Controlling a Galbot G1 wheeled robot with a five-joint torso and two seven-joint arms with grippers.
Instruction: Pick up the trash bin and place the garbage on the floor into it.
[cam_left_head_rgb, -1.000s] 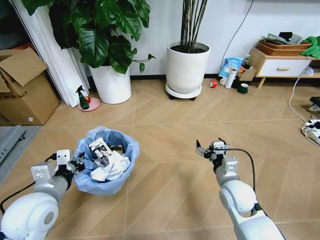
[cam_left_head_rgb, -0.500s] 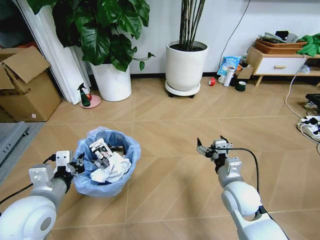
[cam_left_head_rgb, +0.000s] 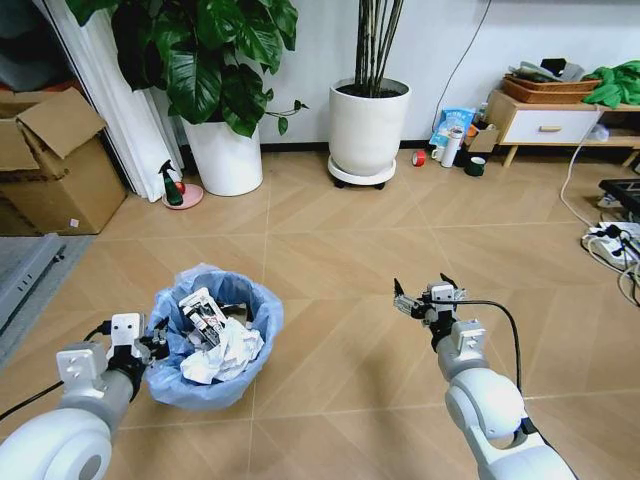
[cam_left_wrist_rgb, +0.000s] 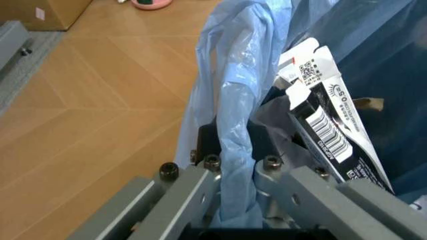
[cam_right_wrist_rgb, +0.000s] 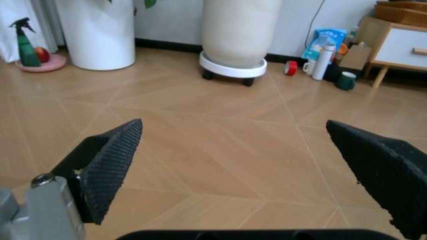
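Note:
The trash bin (cam_left_head_rgb: 205, 375) is a small round bin with a crinkly light-blue bag (cam_left_wrist_rgb: 230, 105) folded over its rim. It sits at the lower left of the head view. My left gripper (cam_left_head_rgb: 150, 346) is shut on the near rim, with one finger (cam_left_wrist_rgb: 193, 185) outside the bag and the other inside. Garbage fills the bin: a black-and-white carton (cam_left_wrist_rgb: 327, 125) with a barcode, seen as a carton (cam_left_head_rgb: 203, 308) from the head camera, and crumpled white paper (cam_left_head_rgb: 228, 350). I cannot tell whether the bin touches the floor. My right gripper (cam_left_head_rgb: 424, 294) (cam_right_wrist_rgb: 233, 127) hangs open over bare floor, with nothing between its fingers (cam_right_wrist_rgb: 110, 160).
Two big white plant pots (cam_left_head_rgb: 226, 158) (cam_left_head_rgb: 368, 128) stand at the far wall, with a green spray bottle (cam_left_head_rgb: 170, 188) beside the left one. Cardboard boxes (cam_left_head_rgb: 55, 170) are at the left. A side table (cam_left_head_rgb: 545, 124), a red roll (cam_left_head_rgb: 418, 157) and cables (cam_left_head_rgb: 605, 238) are at the right.
The whole head view has shifted, with the far pots and table now higher and smaller, so the camera moved. The left gripper still holds the bin rim and the right stays open.

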